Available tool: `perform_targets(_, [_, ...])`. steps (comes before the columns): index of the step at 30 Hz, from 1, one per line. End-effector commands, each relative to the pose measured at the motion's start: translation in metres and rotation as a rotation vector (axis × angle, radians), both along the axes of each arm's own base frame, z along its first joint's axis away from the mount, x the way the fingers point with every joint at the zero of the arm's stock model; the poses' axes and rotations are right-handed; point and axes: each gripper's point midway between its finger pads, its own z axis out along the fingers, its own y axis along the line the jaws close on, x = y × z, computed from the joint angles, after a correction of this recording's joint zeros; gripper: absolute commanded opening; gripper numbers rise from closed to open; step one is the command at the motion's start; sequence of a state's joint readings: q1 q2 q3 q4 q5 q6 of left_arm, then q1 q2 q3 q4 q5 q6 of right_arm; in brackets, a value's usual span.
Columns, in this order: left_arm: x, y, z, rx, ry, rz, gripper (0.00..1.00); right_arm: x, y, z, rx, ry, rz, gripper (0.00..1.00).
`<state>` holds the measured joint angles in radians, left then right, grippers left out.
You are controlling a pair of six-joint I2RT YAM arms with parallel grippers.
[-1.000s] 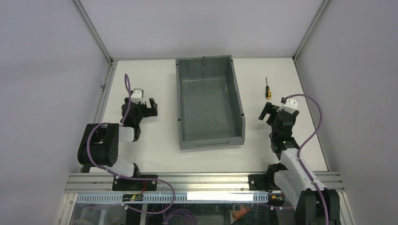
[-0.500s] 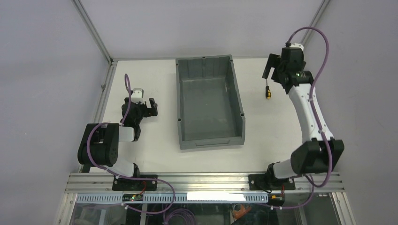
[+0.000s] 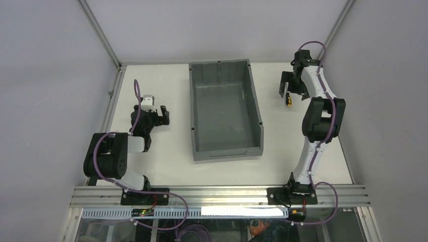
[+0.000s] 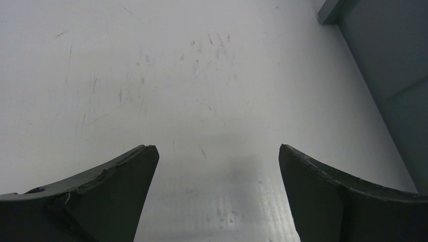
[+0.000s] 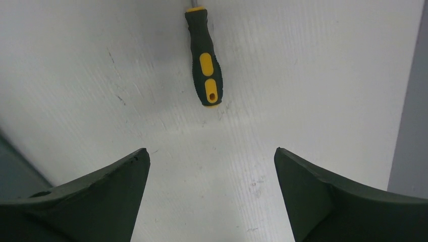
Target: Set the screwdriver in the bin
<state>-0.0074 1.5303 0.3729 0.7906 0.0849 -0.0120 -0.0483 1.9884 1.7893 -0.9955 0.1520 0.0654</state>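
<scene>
Hovering right hand [image 5: 210, 154], fingers apart | screwdriver [image 5: 204, 60] lying just ahead, untouched | shaft probably pointing away

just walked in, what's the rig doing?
The right arm is stretched out to the far right part of the table, with its right pincer open just above the screwdriver. The screwdriver lies flat on the table to the right of the bin and is not gripped yet. Nothing shows inside the bin. The left arm sits folded to the left of the bin, and the left pincer is open and holds nothing.
</scene>
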Motion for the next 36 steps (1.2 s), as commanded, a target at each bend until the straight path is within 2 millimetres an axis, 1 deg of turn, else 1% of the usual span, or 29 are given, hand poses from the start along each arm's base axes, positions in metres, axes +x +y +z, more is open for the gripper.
perform_targets(1, [0.005, -0.005, 0.016, -0.009, -0.056, -0.019, 1.00, 0.022, 0.001, -0.011, 0.045, 0.000, 0.046, 0.96])
perform_targets(4, [0.005, -0.005, 0.016, -0.009, -0.055, -0.018, 1.00, 0.026, -0.004, -0.031, 0.032, 0.034, 0.035, 0.96])
perform_targets(7, [0.005, -0.005, 0.016, -0.009, -0.055, -0.019, 1.00, 0.033, -0.005, -0.054, 0.048, 0.042, 0.051, 0.93])
perform_targets(9, [0.005, -0.005, 0.016, -0.009, -0.055, -0.019, 1.00, 0.034, -0.006, -0.067, 0.050, 0.050, 0.049, 0.90])
perform_targets(12, [0.005, -0.005, 0.016, -0.010, -0.055, -0.019, 1.00, 0.035, -0.010, -0.079, 0.042, 0.055, 0.040, 0.84])
perform_targets(14, [0.005, -0.005, 0.016, -0.009, -0.055, -0.019, 1.00, 0.037, -0.012, -0.084, 0.028, 0.050, 0.063, 0.77])
perform_targets(17, [0.005, -0.005, 0.016, -0.009, -0.056, -0.018, 1.00, 0.039, -0.013, -0.088, 0.022, 0.036, 0.085, 0.60])
perform_targets(19, [0.005, -0.005, 0.016, -0.009, -0.055, -0.019, 1.00, 0.039, -0.014, -0.088, 0.021, 0.027, 0.090, 0.45])
perform_targets(20, [0.005, -0.005, 0.016, -0.009, -0.055, -0.019, 1.00, 0.039, -0.013, -0.087, 0.024, 0.022, 0.092, 0.32])
perform_targets(21, [0.005, -0.005, 0.016, -0.009, -0.055, -0.018, 1.00, 0.039, -0.013, -0.084, 0.025, 0.015, 0.092, 0.26])
perform_targets(22, [0.005, -0.005, 0.016, -0.009, -0.054, -0.019, 1.00, 0.039, -0.013, -0.080, 0.030, 0.007, 0.097, 0.18])
perform_targets(24, [0.005, -0.005, 0.016, -0.009, -0.055, -0.019, 1.00, 0.043, -0.011, -0.063, 0.034, -0.036, 0.105, 0.10])
perform_targets(26, [0.005, -0.005, 0.016, -0.009, -0.055, -0.018, 1.00, 0.047, -0.010, -0.040, 0.040, -0.084, 0.114, 0.08])
perform_targets(29, [0.005, -0.005, 0.016, -0.009, -0.055, -0.018, 1.00, 0.047, -0.009, -0.004, 0.037, -0.133, 0.119, 0.04])
perform_targets(32, [0.005, -0.005, 0.016, -0.010, -0.054, -0.018, 1.00, 0.039, -0.007, 0.034, 0.033, -0.162, 0.136, 0.00])
perform_targets(36, [0.005, -0.005, 0.016, -0.009, -0.055, -0.018, 1.00, 0.022, -0.001, 0.083, 0.053, -0.204, 0.136, 0.00])
